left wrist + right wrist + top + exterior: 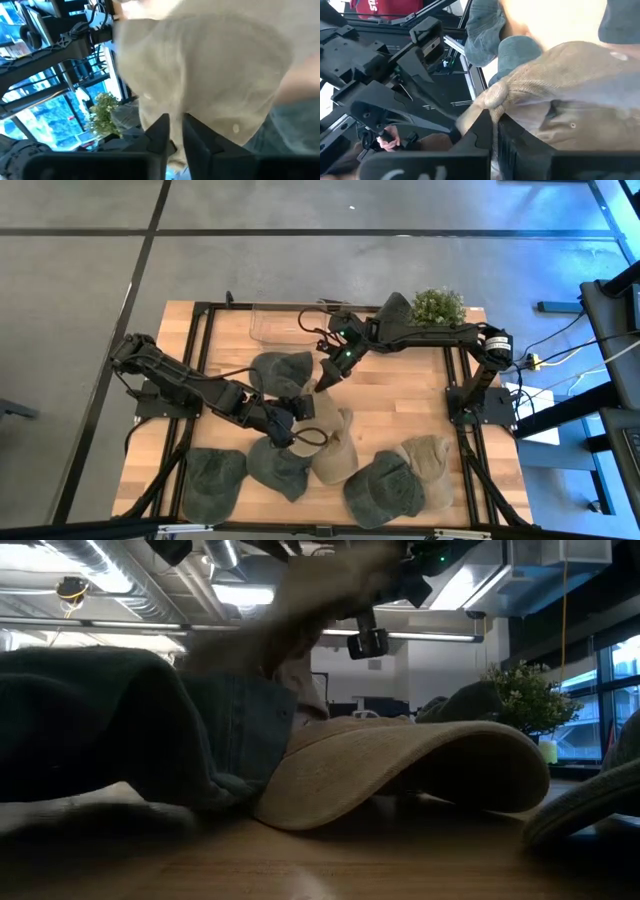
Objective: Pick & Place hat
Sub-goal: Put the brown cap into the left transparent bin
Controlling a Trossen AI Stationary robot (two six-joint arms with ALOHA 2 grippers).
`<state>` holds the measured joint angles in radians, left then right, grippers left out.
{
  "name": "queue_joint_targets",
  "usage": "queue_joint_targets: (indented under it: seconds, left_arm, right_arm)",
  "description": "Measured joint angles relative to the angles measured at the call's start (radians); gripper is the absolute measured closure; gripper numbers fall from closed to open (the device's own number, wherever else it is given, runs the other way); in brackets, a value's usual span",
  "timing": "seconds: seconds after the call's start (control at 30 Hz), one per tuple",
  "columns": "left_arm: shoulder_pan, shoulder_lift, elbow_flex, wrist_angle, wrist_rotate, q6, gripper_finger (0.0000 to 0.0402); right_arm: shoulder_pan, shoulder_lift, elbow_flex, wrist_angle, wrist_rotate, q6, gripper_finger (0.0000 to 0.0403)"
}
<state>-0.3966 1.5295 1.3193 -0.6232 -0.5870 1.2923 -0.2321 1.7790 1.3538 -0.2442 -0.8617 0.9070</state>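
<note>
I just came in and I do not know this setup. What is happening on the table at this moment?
Two robot arms are working on a beige hat in the middle of a wooden table. The right hand is shut on a fold of it; the left hand is at its other side, its grip unclear. Several green hats lie around, and a clear bin and a small plant stand at the far edge.

Taking the tan hat (328, 442) at the table's (400, 395) middle as landmark: the right gripper (325, 384) sits at its far edge, the left gripper (297, 436) at its left side. A green hat (281, 373) lies behind it, another (278, 467) touches its left, two more hats (383, 490) lie to its right. The plant (438, 306) stands far behind, right.
</note>
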Motion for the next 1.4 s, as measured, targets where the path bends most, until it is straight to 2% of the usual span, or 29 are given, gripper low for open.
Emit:
queue_joint_targets:
  seconds: [0.17, 0.33, 0.43, 0.57, 0.77, 0.93, 1.1, 1.4]
  left_arm:
    - [-0.010, -0.022, 0.000, -0.018, -0.011, -0.123, 0.0299]
    - [-0.009, -0.135, -0.001, -0.120, -0.007, -0.513, 0.0268]
    - [-0.007, -0.215, -0.001, -0.183, 0.009, -0.732, 0.0263]
    - [0.025, -0.309, 0.000, -0.271, -0.006, -1.028, 0.0266]
    - [0.074, -0.413, -0.024, -0.388, 0.003, -1.408, 0.0265]
    - [0.087, -0.493, -0.114, -0.383, 0.002, -1.549, 0.0267]
    - [0.086, -0.560, -0.217, -0.374, -0.044, -1.666, 0.0266]
    - [0.086, -0.590, -0.374, -0.276, -0.080, -1.717, 0.0269]
  right_arm:
    - [0.000, -0.010, 0.000, -0.003, 0.004, -0.028, 0.0395]
    - [-0.032, -0.082, 0.005, -0.006, 0.067, -0.085, 0.0395]
    - [-0.067, -0.132, 0.049, -0.005, 0.138, -0.128, 0.0396]
    - [-0.114, -0.178, 0.176, -0.018, 0.263, -0.247, 0.0396]
    - [-0.179, -0.152, 0.358, -0.154, 0.448, -0.452, 0.0396]
    - [-0.266, -0.101, 0.384, -0.215, 0.452, -0.492, 0.0396]
    - [-0.338, -0.036, 0.384, -0.229, 0.445, -0.496, 0.0396]
    - [-0.380, 0.056, 0.384, -0.218, 0.448, -0.549, 0.0396]
